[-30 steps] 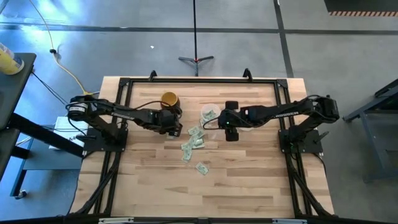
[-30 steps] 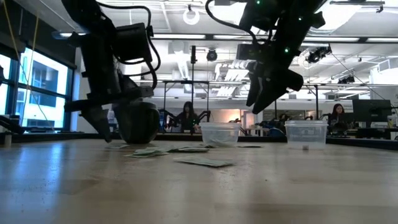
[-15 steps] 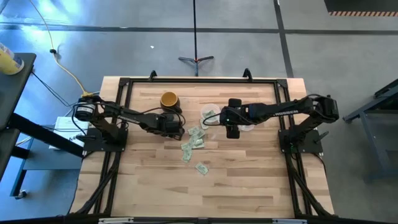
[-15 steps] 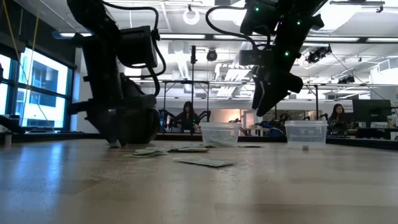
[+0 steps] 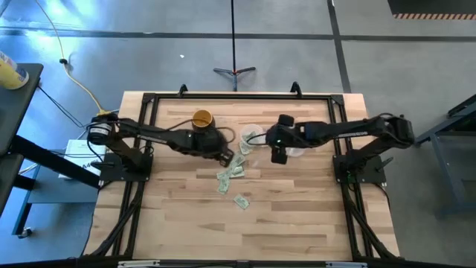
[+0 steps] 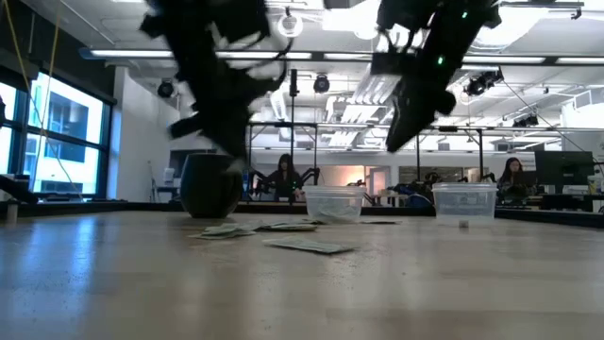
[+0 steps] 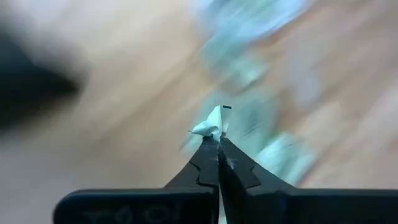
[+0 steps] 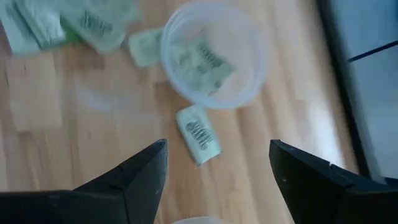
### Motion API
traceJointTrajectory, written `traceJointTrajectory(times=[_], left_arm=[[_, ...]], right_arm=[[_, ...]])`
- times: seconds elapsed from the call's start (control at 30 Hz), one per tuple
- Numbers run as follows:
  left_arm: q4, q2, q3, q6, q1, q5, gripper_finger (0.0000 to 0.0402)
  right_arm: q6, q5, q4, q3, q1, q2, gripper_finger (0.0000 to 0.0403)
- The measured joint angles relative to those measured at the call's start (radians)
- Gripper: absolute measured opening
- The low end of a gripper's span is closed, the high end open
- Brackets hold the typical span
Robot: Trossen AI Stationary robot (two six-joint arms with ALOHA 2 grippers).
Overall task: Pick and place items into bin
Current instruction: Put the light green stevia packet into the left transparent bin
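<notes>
Wooden table (image 5: 297, 216): left end effector (image 7: 217, 138) pinches a slip (image 7: 210, 124); right end effector (image 8: 217, 163) gapes above bowl (image 8: 214, 53).

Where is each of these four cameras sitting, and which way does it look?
High view: above the table, looking straight down; both arms show, left gripper beside the yellow mug.
Low view: at tabletop height, looking level across; arms hang in from above.
Left wrist view: past shut fingers pinching a slip.
Right wrist view: between open fingers, down at the clear bowl.
Shared: the bowl shows in the high, low and right wrist views.
</notes>
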Motion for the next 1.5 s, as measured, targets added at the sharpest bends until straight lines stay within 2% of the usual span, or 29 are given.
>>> traceJointTrajectory(times=[0.17,0.27,0.4,0.6,0.73,0.83,0.93,1.07,1.2,1.3,1.37,1.5], left_arm=[[0.16,0.02,0.143,0.377,0.053,-0.025,0.0026],[0.302,0.066,0.156,0.578,0.143,0.089,0.0026],[0.413,0.148,0.178,0.717,0.225,0.272,0.0029],[0.406,0.31,0.227,0.763,0.272,0.402,0.0033],[0.405,0.383,0.267,0.758,0.269,0.313,0.0049],[0.401,0.389,0.297,0.759,0.269,0.287,0.0093],[0.376,0.381,0.324,0.754,0.269,0.285,0.0153],[0.178,0.378,0.388,0.71,0.269,0.341,0.0233],[-0.077,0.375,0.465,0.687,0.26,0.377,0.0285],[-0.2,0.353,0.488,0.698,0.229,0.297,0.0297],[-0.185,0.322,0.49,0.723,0.205,0.235,0.0292],[-0.144,0.28,0.493,0.709,0.219,0.31,0.0261]], right_arm=[[0.067,0.081,-0.083,0.0,-0.009,-0.127,0.0261],[0.121,0.141,-0.154,0.0,-0.009,-0.191,0.0259],[0.212,0.212,-0.241,0.0,-0.009,-0.266,0.0259],[0.341,0.248,-0.319,0.0,-0.008,-0.349,0.0259],[0.377,0.249,-0.355,0.0,-0.008,-0.375,0.0259],[0.375,0.238,-0.373,0.0,-0.008,-0.378,0.0259],[0.321,0.181,-0.365,0.0,-0.008,-0.37,0.0259],[0.229,0.143,-0.354,0.0,-0.008,-0.334,0.0259],[0.147,0.127,-0.282,0.0,-0.023,-0.289,0.0259],[0.08,0.096,-0.171,0.0,-0.057,-0.245,0.0259],[0.075,0.088,-0.148,0.0,-0.092,-0.227,0.0259],[0.138,-0.037,-0.104,0.0,-0.203,-0.231,0.0259]])
